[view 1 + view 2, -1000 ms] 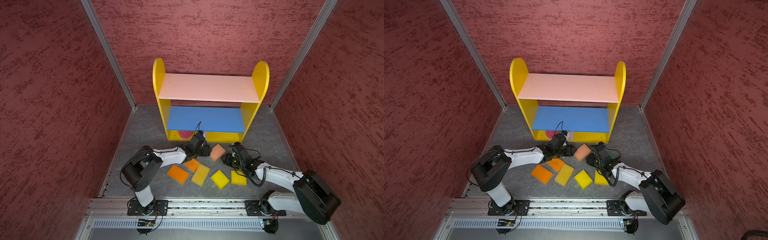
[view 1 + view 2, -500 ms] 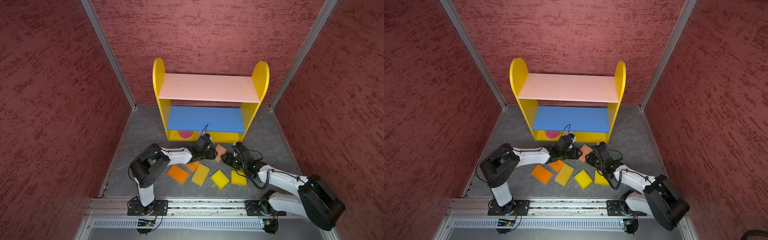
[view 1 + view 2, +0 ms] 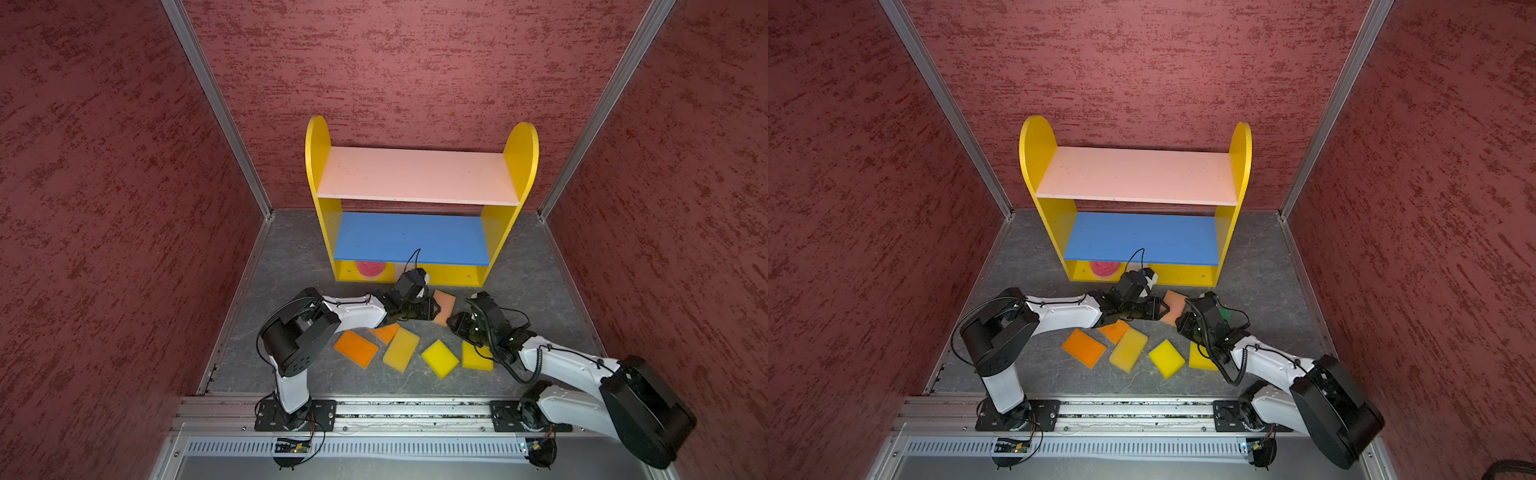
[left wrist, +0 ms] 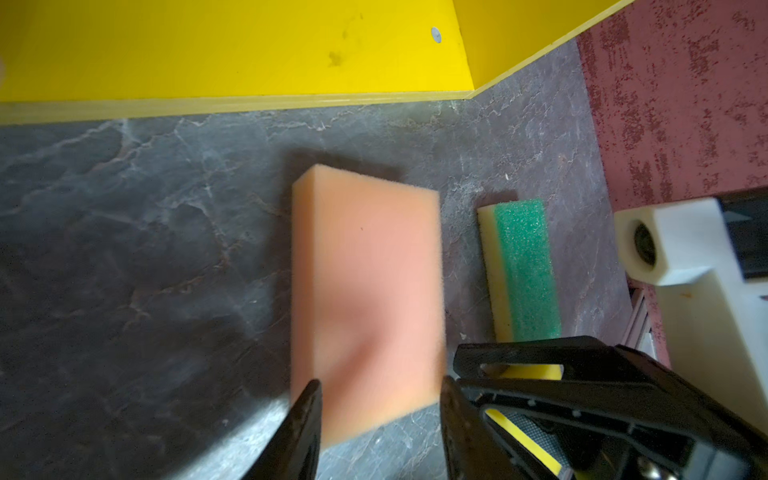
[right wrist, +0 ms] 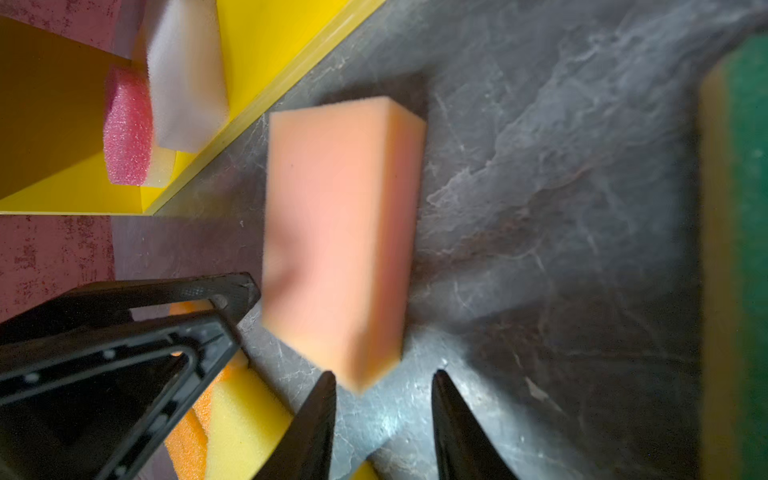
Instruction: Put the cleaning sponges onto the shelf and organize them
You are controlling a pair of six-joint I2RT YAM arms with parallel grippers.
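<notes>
1. Since a second ago, my left gripper (image 4: 380,386) has crossed from the base front of the shelf (image 3: 417,174) to the peach sponge (image 3: 444,306).
2. Left jaws: partly parted, one finger on each side of the peach sponge's near end. Whether they pinch it, I cannot tell; the sponge is blurred.
3. Right gripper (image 5: 383,376): jaws narrowly parted, gripping nothing. The sponge's corner sits just ahead of the tips.
4. Peach sponge: low over the grey floor (image 3: 291,266), in front of the shelf's right half, between both grippers.
5. Yellow base: round red-pink sponge (image 3: 370,268), with the off-white sponge (image 5: 187,75) just beside it.
6. Green-topped sponge (image 4: 523,266): on the floor near the peach one, apart.
7. Floor, nearer my bases: orange sponge (image 3: 356,348), second orange sponge (image 3: 386,332), pale yellow sponge (image 3: 401,349), bright yellow sponge (image 3: 440,358), third yellow sponge (image 3: 478,359) partly under my right arm.
</notes>
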